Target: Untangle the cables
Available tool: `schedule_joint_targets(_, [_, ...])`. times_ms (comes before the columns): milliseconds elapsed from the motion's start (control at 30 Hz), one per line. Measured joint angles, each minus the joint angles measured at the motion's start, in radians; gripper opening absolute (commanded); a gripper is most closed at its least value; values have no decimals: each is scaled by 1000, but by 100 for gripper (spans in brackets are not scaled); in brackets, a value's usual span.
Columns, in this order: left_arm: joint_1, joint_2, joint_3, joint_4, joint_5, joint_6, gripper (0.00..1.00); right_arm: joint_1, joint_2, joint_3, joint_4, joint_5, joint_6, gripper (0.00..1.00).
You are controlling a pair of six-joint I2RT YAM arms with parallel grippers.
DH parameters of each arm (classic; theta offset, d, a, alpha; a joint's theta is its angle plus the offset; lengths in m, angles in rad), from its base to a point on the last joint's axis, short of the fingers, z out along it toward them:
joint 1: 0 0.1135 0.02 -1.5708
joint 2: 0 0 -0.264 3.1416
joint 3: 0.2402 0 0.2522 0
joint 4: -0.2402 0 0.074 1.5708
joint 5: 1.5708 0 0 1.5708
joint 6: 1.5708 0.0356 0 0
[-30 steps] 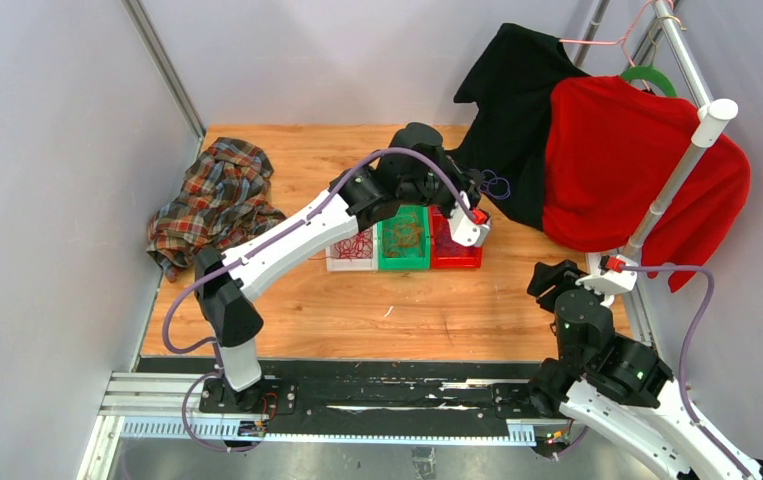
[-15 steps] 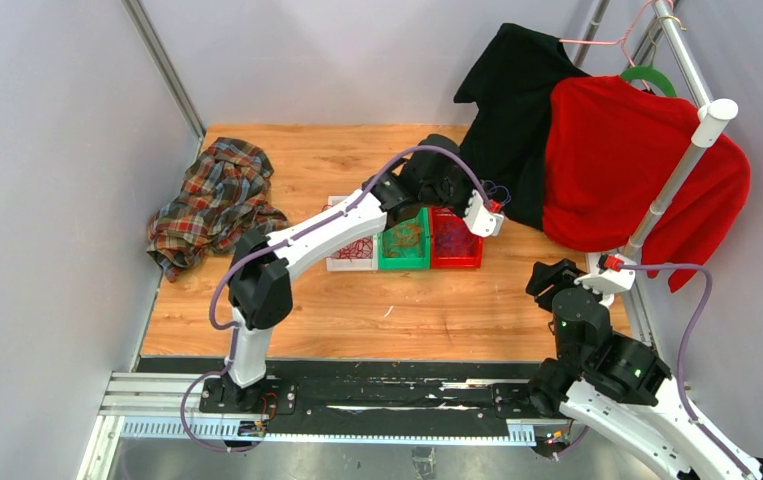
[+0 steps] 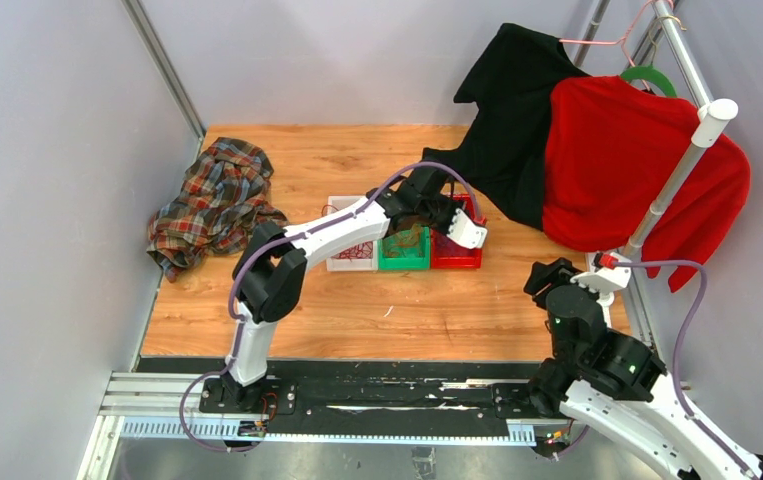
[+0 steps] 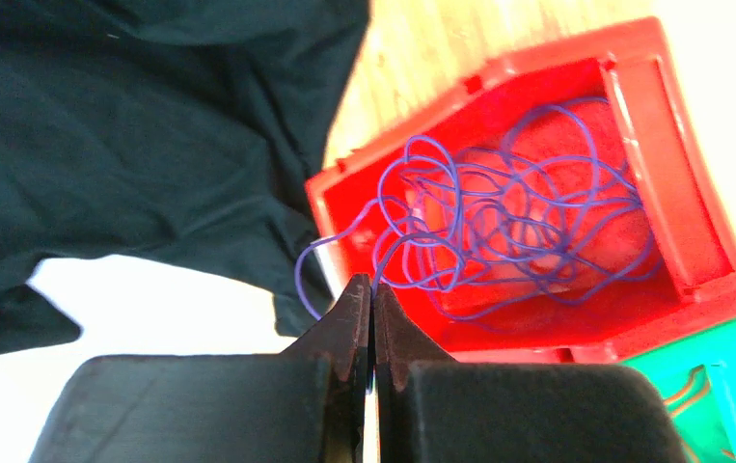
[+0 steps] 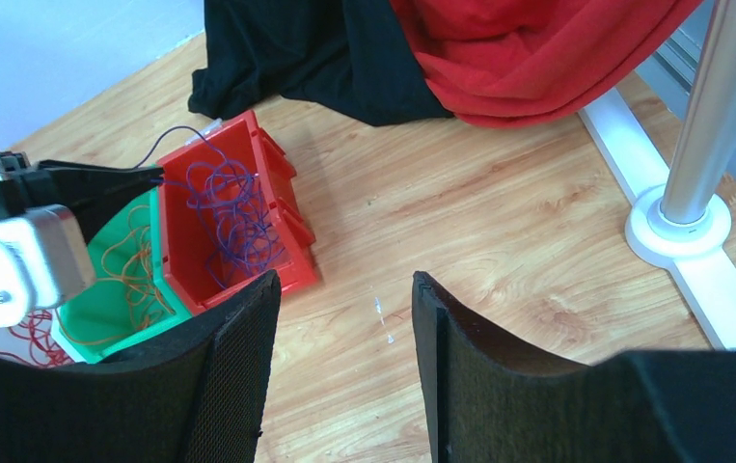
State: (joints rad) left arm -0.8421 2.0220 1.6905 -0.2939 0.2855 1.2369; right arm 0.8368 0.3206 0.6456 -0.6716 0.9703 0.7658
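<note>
The purple cable [image 4: 518, 222] lies as a loose tangle in the red bin [image 4: 701, 280], with one strand running out over its corner. My left gripper [image 4: 371, 289] is shut on that strand at the bin's back left corner. It also shows in the top view [image 3: 450, 208]. The orange-yellow cable [image 5: 127, 265] lies in the green bin [image 3: 403, 261], and the red cable [image 5: 26, 338] in the white bin [image 3: 334, 264]. My right gripper [image 5: 344, 289] is open and empty above bare wood, right of the bins. It also shows in the top view [image 3: 545, 275].
A black shirt [image 3: 512, 100] and a red shirt [image 3: 627, 160] hang from a rack at the back right, with the black one draping onto the table behind the red bin. The rack's pole [image 5: 706, 125] and white base [image 5: 677, 227] stand at the right. A plaid shirt [image 3: 212, 200] lies at the left.
My left gripper swung right towards the black shirt with the purple cable, then dropped back to the red bin's corner. The cable now lies in that bin. The right arm barely moved.
</note>
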Motion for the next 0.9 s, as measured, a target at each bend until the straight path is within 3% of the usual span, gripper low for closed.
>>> schedule_joint_targets(133, [1,35,-6,-37,-18,-23,1,0,27,-13,0,0,6,53])
schedule_joint_targets(167, [1,41,-6,-41,-19,-29,7,0,32,-18,1,-1,9,53])
schedule_joint_targets(300, [1,75,14,-69,-29,-73,45,0,62,-37,3,-3,14,59])
schedule_joint_targets(400, [2,101,82,-141,-40,-126,84,0,90,-42,22,-11,11,67])
schedule_joint_targets(467, [4,106,139,-202,-37,-163,99,0,114,-45,45,-21,0,70])
schedule_joint_targets(700, [55,73,405,-470,27,-365,98,-16,264,-50,204,-76,-92,72])
schedule_joint_targets(900, [220,-107,431,-574,71,-601,98,-111,575,-49,430,-170,-193,72])
